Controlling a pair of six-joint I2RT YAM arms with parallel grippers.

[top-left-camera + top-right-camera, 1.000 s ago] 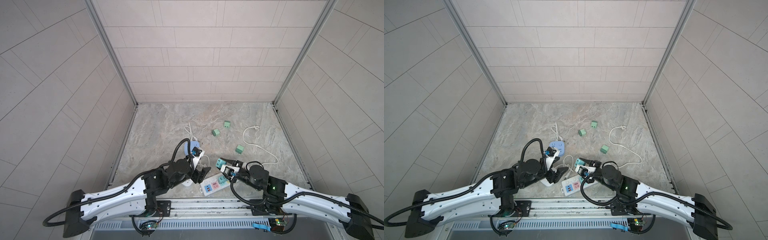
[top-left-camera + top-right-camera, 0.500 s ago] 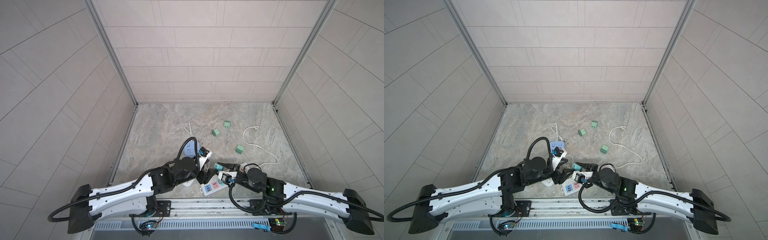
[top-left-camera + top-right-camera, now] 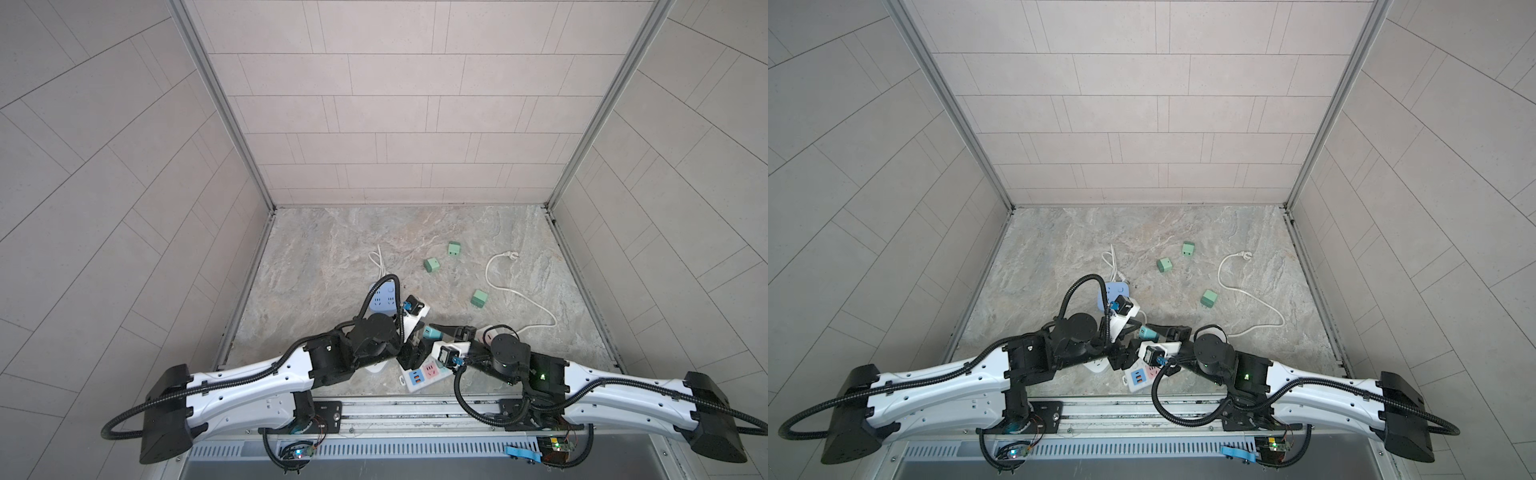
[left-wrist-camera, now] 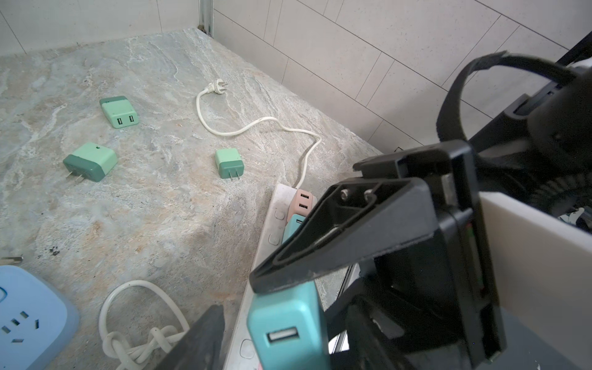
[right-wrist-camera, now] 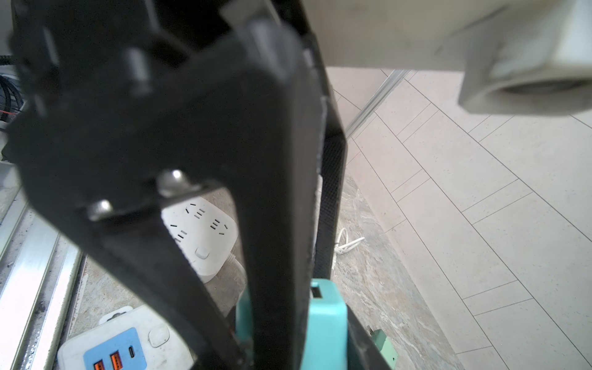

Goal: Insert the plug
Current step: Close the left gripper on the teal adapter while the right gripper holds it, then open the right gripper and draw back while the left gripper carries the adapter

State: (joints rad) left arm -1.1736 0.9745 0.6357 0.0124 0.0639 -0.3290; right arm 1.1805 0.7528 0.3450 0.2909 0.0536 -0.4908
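Teal plug [image 3: 430, 332] is hanging close over the power strip [image 3: 424, 372], toward the end opposite its white cord [image 3: 515, 291]. The right gripper [image 3: 439, 331] is clamping that plug firmly between its black fingers [image 5: 275, 256], with the plug's USB port facing away from the power strip. I can't make out the prongs, so I can't tell whether they are touching the power strip. The left gripper [image 3: 412, 352] is hovering just to the left of the power strip, right against the other arm's wrist. Its jaws are standing apart with the plug in the gap, and 1 finger [image 4: 195, 339] is showing clear of the plug's side. A white socket cube [image 5: 200, 230] is sitting left of the power strip, and a blue socket cube [image 3: 384, 301] is lying farther back on that side. 3 green chargers [image 3: 432, 264] [image 3: 454, 248] [image 3: 478, 298] are lying well beyond the power strip on the stone floor [image 3: 332, 249]
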